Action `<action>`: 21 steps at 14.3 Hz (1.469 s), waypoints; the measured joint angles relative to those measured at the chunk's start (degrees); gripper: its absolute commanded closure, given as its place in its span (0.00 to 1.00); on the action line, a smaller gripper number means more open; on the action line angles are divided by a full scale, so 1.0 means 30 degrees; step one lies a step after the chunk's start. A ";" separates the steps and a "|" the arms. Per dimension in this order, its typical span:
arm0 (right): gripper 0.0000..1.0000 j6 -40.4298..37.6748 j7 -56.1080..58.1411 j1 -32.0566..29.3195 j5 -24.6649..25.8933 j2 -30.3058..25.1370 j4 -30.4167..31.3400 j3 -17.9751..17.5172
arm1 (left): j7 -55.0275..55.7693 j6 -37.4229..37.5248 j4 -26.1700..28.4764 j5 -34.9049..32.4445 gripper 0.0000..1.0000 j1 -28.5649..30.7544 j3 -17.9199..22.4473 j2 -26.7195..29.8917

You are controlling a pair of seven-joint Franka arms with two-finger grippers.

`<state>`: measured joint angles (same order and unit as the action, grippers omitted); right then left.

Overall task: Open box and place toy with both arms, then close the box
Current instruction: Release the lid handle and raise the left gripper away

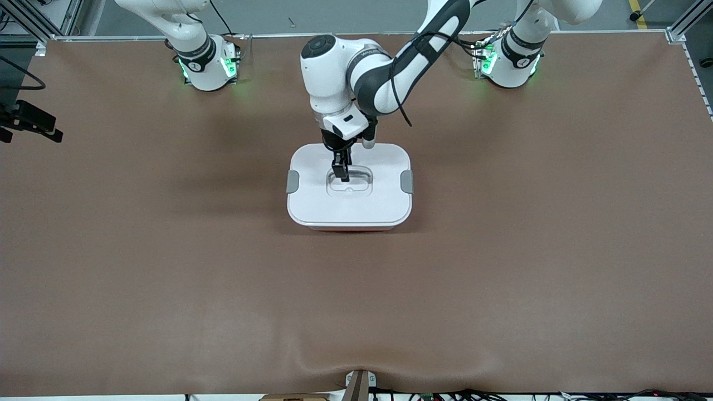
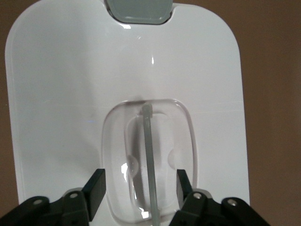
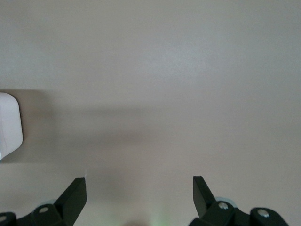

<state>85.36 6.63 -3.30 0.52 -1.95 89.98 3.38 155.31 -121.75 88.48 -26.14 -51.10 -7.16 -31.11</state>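
Note:
The box (image 1: 349, 203) stands in the middle of the table with its white lid (image 2: 61, 94) on and a grey clip (image 1: 292, 181) at each end. My left gripper (image 1: 341, 174) hangs over the lid's recessed clear handle (image 2: 149, 160). It is open (image 2: 140, 178), one finger on each side of the thin handle bar, touching neither side of it. My right gripper (image 3: 139, 183) is open over bare table, with only a corner of the box (image 3: 9, 125) at the edge of its view. It shows in the front view. The toy is out of view.
Brown matting (image 1: 501, 267) covers the table around the box. A black device (image 1: 30, 120) juts in at the right arm's end. The two arm bases (image 1: 209, 67) (image 1: 509, 64) stand along the edge farthest from the front camera. A small bracket (image 1: 359, 384) sits at the nearest edge.

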 measured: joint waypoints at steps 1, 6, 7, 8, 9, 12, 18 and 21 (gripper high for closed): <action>0.00 0.0000 0.0000 0.0000 0.0000 0.0000 0.0000 -0.0003 | -0.0095 0.0408 -0.0081 0.0003 0.00 0.0010 -0.0001 0.0333; 0.00 0.0000 0.0000 0.0003 0.0000 0.0001 0.0000 -0.0026 | -0.3777 0.3041 -0.0154 0.1909 0.00 0.0588 0.0032 0.2883; 0.00 -0.0002 0.0000 0.0004 0.0000 0.0003 0.0000 -0.0031 | -0.4974 0.3575 -0.0159 0.2450 0.00 0.1007 0.0045 0.3407; 0.00 -0.0002 0.0000 0.0005 0.0000 0.0006 0.0000 -0.0039 | -0.6209 0.4003 -0.0163 0.2962 0.00 0.1499 0.0065 0.3894; 0.00 -0.0004 0.0000 0.0005 0.0000 0.0008 0.0000 -0.0045 | -0.7553 0.4351 -0.0166 0.3440 0.00 0.2072 0.0082 0.4366; 0.00 -0.0013 0.0000 0.0007 0.0000 0.0014 0.0001 -0.0060 | -1.2352 0.5339 -0.0176 0.5021 0.00 0.4194 0.0139 0.5672; 0.00 -0.0105 0.0000 0.0008 0.0000 0.0025 0.0007 -0.0083 | -2.2561 0.6934 -0.0176 0.7496 0.00 0.9291 0.0213 0.7362; 0.00 -0.0148 0.0000 0.0009 0.0000 0.0030 0.0027 -0.0098 | -2.6898 0.7419 -0.0145 0.7651 0.00 1.1093 0.0212 0.7425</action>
<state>84.92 6.63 -3.27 0.52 -1.86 90.06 3.09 74.62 -99.49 88.04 -3.19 -17.82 -6.52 -8.83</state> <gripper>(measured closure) 0.000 0.000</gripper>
